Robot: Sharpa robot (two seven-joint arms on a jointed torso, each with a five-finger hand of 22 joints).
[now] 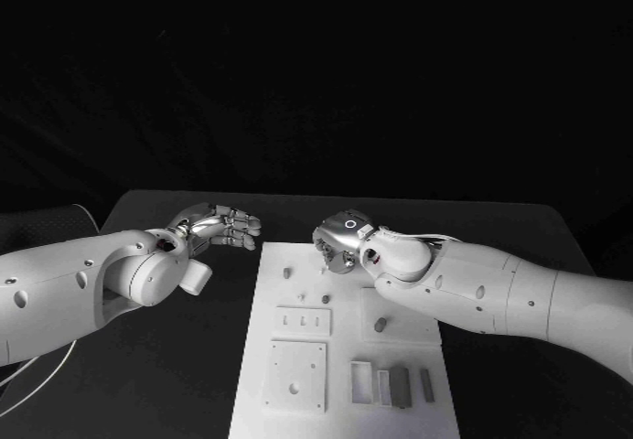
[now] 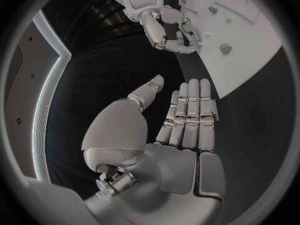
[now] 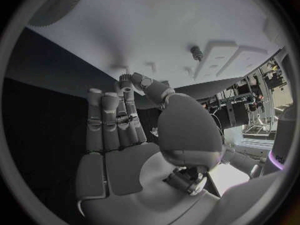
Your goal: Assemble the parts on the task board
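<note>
The white task board (image 1: 415,416) lies lengthwise in the middle of the black table. Small grey parts stand on it: a peg (image 1: 380,323), another peg (image 1: 325,297), and upright blocks (image 1: 426,384) near its front. My right hand (image 1: 346,240) hovers over the board's far end, and in the right wrist view its thumb and a fingertip meet on a small dark ridged part (image 3: 123,77) just above the board (image 3: 187,20). My left hand (image 1: 218,227) hangs beside the board's far left corner, its fingers (image 2: 190,115) straight and together, holding nothing.
A raised square plate (image 1: 295,375) and a slotted plate (image 1: 304,320) take up the board's left side. Bare black table (image 1: 172,384) runs along both sides of the board. A cable (image 1: 33,375) trails at the left edge.
</note>
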